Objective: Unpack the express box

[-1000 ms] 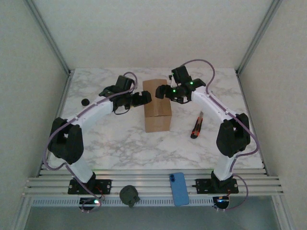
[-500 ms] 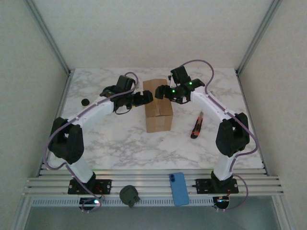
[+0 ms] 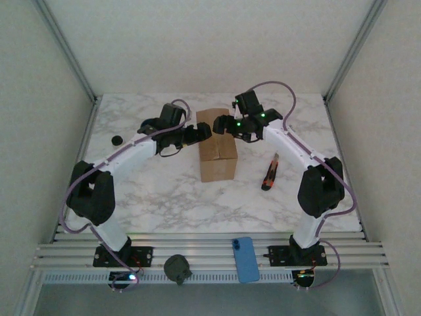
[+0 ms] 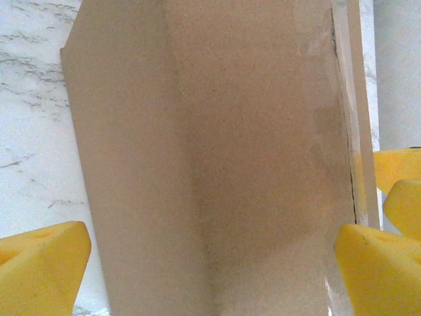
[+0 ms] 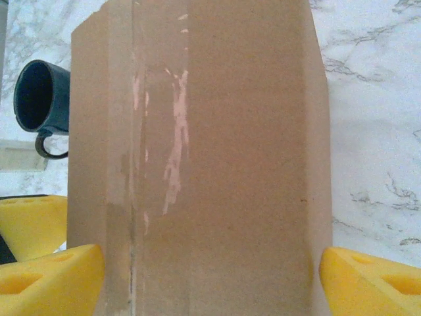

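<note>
The express box (image 3: 216,150) is a plain brown carton lying in the middle of the marble table, with clear tape along a seam (image 5: 135,197). My left gripper (image 3: 202,132) reaches its far end from the left. In the left wrist view the left gripper (image 4: 214,253) stands open, its yellow pads (image 4: 39,263) set wide on either side of the cardboard (image 4: 217,151). My right gripper (image 3: 220,125) meets the same end from the right. In the right wrist view the right gripper (image 5: 212,263) is open too, with its pads (image 5: 371,280) flanking the box (image 5: 223,145).
A dark blue mug (image 5: 39,99) stands on the table to the left of the box. An orange and black utility knife (image 3: 270,172) lies to the right of the box. A small black disc (image 3: 117,139) sits at the left. A blue phone (image 3: 247,259) rests on the front rail.
The right gripper has stayed almost still over the box's far end and its elbow has shifted a little. The left arm and the box stay almost still.
</note>
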Available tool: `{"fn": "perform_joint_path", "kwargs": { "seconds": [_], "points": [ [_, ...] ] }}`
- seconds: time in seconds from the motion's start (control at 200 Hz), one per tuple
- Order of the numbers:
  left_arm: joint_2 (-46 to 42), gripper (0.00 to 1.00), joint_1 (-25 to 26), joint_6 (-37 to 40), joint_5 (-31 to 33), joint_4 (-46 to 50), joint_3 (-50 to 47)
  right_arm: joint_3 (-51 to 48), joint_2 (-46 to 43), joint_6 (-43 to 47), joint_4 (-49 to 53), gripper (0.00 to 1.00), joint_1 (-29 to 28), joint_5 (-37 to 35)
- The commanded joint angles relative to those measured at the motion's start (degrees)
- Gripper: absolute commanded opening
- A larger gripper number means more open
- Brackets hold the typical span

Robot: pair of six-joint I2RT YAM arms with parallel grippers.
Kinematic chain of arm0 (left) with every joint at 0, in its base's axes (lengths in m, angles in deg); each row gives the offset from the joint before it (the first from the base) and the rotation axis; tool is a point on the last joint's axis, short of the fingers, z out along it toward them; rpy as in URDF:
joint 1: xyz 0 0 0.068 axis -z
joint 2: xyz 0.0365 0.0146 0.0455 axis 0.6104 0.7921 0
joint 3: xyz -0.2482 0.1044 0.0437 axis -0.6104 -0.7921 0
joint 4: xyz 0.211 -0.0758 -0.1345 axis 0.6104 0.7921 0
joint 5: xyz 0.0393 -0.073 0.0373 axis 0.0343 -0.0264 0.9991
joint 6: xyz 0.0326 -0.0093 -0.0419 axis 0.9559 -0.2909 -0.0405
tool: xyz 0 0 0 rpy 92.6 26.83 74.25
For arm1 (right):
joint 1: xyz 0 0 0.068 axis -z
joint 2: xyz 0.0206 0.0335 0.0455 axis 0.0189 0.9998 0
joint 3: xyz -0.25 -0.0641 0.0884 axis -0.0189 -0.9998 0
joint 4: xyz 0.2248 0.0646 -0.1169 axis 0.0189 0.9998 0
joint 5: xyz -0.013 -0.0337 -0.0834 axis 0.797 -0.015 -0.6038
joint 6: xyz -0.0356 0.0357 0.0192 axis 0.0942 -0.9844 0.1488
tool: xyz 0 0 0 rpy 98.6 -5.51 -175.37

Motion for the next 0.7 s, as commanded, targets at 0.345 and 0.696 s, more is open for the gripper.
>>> {"fn": "perform_joint_path", "kwargs": {
  "seconds": [0.345,0.696],
  "points": [
    [1.01,0.94,0.45,-2.1,2.54,-2.85,-5.12,-2.36,-2.25,-1.55,-0.88,0.84,-0.49,-1.2],
    [1.7,0.92,0.57,-2.31,7.96,-1.39,-9.76,1.14,-0.14,0.53,3.84,0.84,-3.17,-5.34]
  ]
}}
